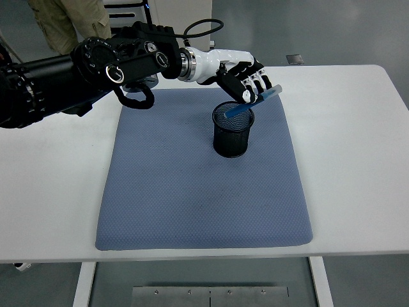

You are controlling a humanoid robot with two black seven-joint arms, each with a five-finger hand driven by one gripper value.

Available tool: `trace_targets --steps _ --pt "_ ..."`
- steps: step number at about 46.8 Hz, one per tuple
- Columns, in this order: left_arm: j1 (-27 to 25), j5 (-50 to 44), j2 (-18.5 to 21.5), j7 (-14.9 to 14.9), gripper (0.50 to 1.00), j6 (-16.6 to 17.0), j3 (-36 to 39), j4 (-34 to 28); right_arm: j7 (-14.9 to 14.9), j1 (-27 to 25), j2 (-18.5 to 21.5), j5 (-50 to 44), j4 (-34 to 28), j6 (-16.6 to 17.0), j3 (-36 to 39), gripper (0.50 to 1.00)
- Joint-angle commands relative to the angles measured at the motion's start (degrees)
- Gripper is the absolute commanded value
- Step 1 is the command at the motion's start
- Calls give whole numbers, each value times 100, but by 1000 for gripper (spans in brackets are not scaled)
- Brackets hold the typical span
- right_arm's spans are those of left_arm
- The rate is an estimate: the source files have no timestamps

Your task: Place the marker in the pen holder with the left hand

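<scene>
My left hand point(246, 78) pinches marker point(252, 103), tilted, low tip above holder point(232, 131) rim, cap toward 2 o'clock, so it slides in. Holder mid-mat point(192, 192).

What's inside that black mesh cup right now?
The lower end of a blue marker hovers over the pen holder, tilted, with the left hand gripping its upper part. The holder's bottom is hidden by its mesh wall.
</scene>
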Motion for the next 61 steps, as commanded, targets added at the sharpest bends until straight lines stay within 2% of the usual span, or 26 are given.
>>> trace_targets --steps 1,3,4,15,18,21,26,33,37,45,50,61 --pt "56 -24 0 -43 500 1 3 19 0 0 0 0 -7 1 0 1000" --pt "64 -33 0 -86 513 1 3 19 0 0 0 0 2 1 0 1000" --pt "73 -42 0 -95 543 10 3 19 0 0 0 0 2 1 0 1000" --pt "170 -262 0 -95 736 98 11 19 0 0 0 0 2 1 0 1000" --pt "240 -262 0 -95 760 115 11 27 0 0 0 0 2 1 0 1000" --pt "249 -271 0 -95 812 133 11 27 0 0 0 0 2 1 0 1000" --pt "249 -279 0 -95 859 124 11 27 0 0 0 0 2 1 0 1000" --pt "144 -394 0 -95 1000 124 -85 36 0 0 0 0 2 1 0 1000" --pt "117 -385 35 -95 1000 124 -234 27 0 0 0 0 2 1 0 1000" --pt "495 -332 403 -122 1000 177 -524 36 0 0 0 0 2 1 0 1000" --pt "565 -324 729 -122 1000 344 -727 45 0 0 0 0 2 1 0 1000" --pt "785 -332 1142 -113 1000 361 -797 36 0 0 0 0 2 1 0 1000"
